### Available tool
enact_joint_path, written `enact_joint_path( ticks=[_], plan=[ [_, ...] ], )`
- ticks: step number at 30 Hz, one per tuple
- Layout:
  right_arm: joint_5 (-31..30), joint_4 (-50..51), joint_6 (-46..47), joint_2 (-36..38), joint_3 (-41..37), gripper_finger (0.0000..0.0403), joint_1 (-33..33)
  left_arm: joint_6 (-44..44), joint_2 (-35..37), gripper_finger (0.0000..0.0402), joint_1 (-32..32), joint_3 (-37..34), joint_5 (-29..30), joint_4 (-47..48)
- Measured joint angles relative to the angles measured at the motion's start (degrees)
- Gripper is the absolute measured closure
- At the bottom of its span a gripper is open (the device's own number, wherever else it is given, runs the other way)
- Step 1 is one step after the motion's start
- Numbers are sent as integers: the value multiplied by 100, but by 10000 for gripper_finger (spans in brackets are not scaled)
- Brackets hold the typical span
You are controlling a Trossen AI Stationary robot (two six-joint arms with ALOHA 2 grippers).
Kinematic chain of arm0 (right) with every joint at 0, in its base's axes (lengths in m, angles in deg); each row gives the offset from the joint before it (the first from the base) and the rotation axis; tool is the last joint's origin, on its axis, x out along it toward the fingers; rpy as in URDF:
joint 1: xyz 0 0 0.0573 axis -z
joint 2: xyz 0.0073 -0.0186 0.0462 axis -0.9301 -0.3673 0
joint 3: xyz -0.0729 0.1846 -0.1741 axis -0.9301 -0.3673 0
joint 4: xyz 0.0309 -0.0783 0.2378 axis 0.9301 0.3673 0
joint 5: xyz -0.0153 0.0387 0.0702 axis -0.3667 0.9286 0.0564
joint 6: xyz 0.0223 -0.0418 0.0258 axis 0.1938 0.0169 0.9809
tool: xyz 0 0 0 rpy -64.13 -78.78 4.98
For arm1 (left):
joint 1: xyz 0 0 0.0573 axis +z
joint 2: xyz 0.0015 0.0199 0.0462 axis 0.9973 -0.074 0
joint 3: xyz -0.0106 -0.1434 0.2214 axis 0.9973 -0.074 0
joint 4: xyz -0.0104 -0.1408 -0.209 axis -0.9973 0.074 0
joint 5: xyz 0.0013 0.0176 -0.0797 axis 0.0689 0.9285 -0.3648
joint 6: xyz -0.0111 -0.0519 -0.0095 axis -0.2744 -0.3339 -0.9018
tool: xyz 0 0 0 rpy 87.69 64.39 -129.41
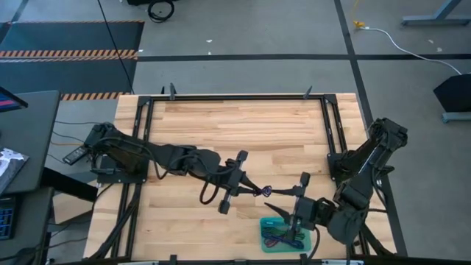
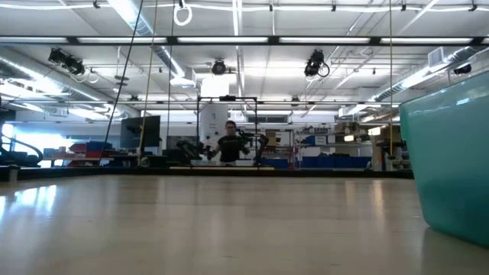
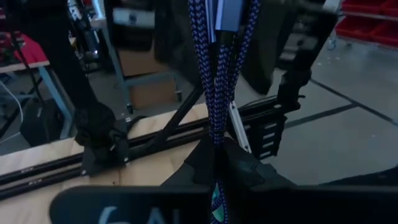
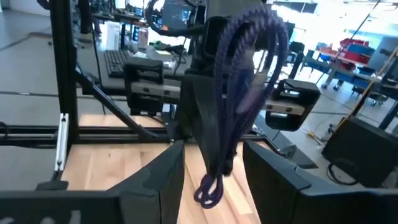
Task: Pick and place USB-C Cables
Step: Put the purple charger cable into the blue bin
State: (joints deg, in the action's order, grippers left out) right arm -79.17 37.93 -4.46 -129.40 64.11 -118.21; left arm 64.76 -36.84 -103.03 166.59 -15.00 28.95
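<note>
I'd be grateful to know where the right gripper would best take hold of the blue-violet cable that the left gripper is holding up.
Probably the bunched strands of the blue-violet cable, between the left gripper and the small loop at the free end. There the strands run together as one narrow bundle. Come in head-on, facing the left gripper; the open right gripper has a finger on each side of that bundle.

Blue-violet braided cable (image 3: pixel 214 81), teal tray (image 1: pixel 266 225), pale wood table (image 1: pixel 235 129).

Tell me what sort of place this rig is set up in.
Probably a large industrial lab or workshop hall. The low view shows a high ceiling with strip lights, blue storage bins and a person at a distant workstation. From above, the wooden table stands on concrete floor beside hazard-striped matting.
</note>
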Motion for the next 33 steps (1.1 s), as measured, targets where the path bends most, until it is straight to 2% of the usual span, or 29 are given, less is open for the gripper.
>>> enact_joint_path(
  ticks=[7, 16, 19, 22, 24, 29, 31, 33],
  plan=[
    [303, -101, -68, 2, -4, 234, 169, 8, -3, 384, -33, 0, -8, 34],
    [719, -182, -215, 2, -4, 243, 688, 24, -110, 383, -27, 0, 7, 81],
    [697, -87, -290, 0, -9, 284, 737, 24, -109, 378, -24, 2, 25, 261],
    [600, -61, -508, -4, -9, 365, 670, 21, -79, 355, -20, 9, 247, 404],
    [446, -62, -716, -4, -9, 385, 597, 29, 20, 331, -37, 9, 432, 677],
    [424, 34, -736, 4, -9, 387, 483, -30, 319, 278, 1, 4, 954, 1966],
    [741, 182, -609, 12, -8, 387, 476, -213, 473, 263, 11, 7, 1449, 2536],
    [1342, 572, -152, 54, -7, 387, 481, -473, 571, 251, -14, 7, 1784, 3176]
  ],
)
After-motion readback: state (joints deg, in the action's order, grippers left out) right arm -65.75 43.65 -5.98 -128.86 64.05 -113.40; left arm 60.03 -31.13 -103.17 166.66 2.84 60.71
